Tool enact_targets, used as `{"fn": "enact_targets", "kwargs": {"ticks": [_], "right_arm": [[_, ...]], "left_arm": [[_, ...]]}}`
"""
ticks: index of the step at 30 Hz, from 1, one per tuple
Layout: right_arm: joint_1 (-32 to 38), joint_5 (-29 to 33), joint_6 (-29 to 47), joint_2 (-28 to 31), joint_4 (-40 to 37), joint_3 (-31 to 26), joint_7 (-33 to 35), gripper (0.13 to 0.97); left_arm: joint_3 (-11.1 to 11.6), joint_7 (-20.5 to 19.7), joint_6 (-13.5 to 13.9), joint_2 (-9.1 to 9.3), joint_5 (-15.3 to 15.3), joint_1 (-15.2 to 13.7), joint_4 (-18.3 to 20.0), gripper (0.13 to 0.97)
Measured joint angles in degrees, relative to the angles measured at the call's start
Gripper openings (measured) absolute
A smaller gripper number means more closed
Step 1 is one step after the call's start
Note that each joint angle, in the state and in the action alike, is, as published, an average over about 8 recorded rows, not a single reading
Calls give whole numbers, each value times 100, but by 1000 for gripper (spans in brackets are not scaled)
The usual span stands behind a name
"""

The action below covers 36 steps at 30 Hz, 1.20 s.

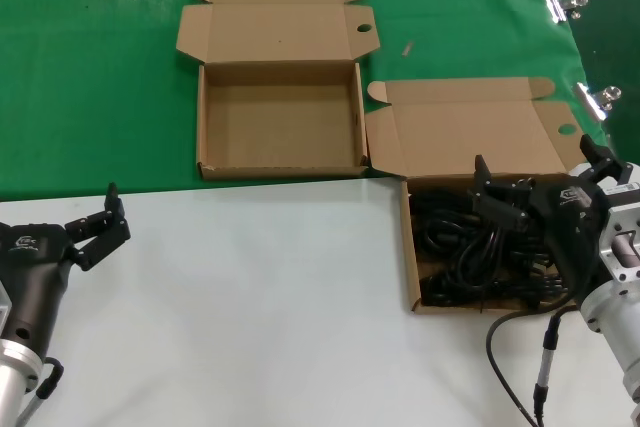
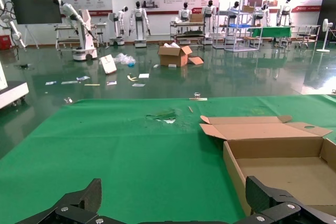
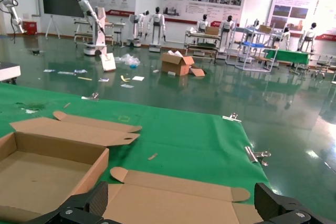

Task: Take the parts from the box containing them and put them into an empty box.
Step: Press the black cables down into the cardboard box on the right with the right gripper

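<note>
Head camera: high, looking forward and down over the whole surface (image 1: pixel 250 287), both arms at the near edge. Left wrist camera: low behind the left tool (image 2: pixel 176 205), facing level across the green cloth (image 2: pixel 105 150) into the hall. Right wrist camera: likewise behind the right tool (image 3: pixel 184 208). All three share the empty box (image 1: pixel 280 117).

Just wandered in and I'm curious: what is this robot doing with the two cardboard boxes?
It is moving black power cords from the box on its right into the empty box farther back on the green cloth. The right gripper hovers over the cords with fingers open, holding nothing. The left gripper waits, open, over the white table. No cord has been moved yet.
</note>
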<state>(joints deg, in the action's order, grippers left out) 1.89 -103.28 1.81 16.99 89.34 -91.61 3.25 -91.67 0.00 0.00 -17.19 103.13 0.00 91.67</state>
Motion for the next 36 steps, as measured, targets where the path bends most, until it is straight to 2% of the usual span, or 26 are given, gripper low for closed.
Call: {"fn": "enact_targets", "kwargs": {"ticks": [25,36], "right_arm": [[0,0,0,0,0,0,0,966],[-36,-81,-109,204,10,-254,-92,966]], "left_arm": [[0,0,0,0,0,0,0,957],[0,0,0,0,0,0,0,854]]}}
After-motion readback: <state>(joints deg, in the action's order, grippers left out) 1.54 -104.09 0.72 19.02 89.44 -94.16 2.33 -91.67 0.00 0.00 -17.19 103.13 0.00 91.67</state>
